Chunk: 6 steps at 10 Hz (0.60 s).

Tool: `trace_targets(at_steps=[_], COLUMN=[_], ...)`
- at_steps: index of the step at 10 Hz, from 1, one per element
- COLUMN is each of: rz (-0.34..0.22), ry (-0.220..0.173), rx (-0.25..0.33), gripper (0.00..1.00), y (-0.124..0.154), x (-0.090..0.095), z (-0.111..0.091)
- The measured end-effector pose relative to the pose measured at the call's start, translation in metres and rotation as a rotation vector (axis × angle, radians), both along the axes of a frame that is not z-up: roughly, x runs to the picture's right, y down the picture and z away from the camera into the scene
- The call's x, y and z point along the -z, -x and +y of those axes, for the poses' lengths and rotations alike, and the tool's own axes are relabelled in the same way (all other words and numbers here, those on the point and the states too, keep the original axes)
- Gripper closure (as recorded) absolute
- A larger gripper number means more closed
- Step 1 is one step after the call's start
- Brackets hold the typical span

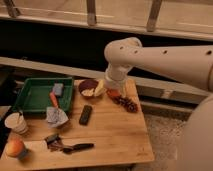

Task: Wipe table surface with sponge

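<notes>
- Camera view, near left corner of the light wooden table (115,135): a round orange-red fruit (15,147) sits there.
- Near edge, just right of the fruit: a black-handled tool (75,147) lies flat, its handle pointing towards the right edge.
- Left edge: a pale paper cup (15,122) stands upright with a stick-like item in it.
- Middle of the table, left of centre: a crumpled grey cloth (56,116) lies just outside the tray's near right corner.
- Middle of the table: a flat black rectangular device (86,114) lies just right of the cloth, apart from it.
- Far left corner: a green rectangular plastic tray (30,97) holds the blue-grey rectangular sponge (58,89) in its far right part, beside an orange-handled item (52,99).
- Far edge, centre: a dark brown round bowl (87,85) with pale contents stands just right of the tray.
- Far edge, right of the bowl: the white arm's gripper (107,87) is raised well above the table, just beside the bowl and well apart from the sponge; whether it is spread or pressed together cannot be told.
- Far right area: a dark reddish pine-cone-like cluster (128,104) lies on the wood near the gripper.
</notes>
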State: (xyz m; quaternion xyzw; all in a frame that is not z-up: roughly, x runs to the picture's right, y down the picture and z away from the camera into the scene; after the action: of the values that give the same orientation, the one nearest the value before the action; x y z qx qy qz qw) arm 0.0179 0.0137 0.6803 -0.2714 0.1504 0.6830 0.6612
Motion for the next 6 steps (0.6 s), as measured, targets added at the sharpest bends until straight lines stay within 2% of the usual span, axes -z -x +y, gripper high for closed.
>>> trace_targets(at_steps=[2,5,6], rz=[-0.063,-0.151,-0.150], ry=[-0.041,-0.090,-0.090], rx=[0.049,0.083,0.083], gripper=[0.20,0.20,0.20], y=[0.049,0.108,0.107], x=[-0.006,-0.007,-0.008], z=[-0.026,-0.051,-0.051])
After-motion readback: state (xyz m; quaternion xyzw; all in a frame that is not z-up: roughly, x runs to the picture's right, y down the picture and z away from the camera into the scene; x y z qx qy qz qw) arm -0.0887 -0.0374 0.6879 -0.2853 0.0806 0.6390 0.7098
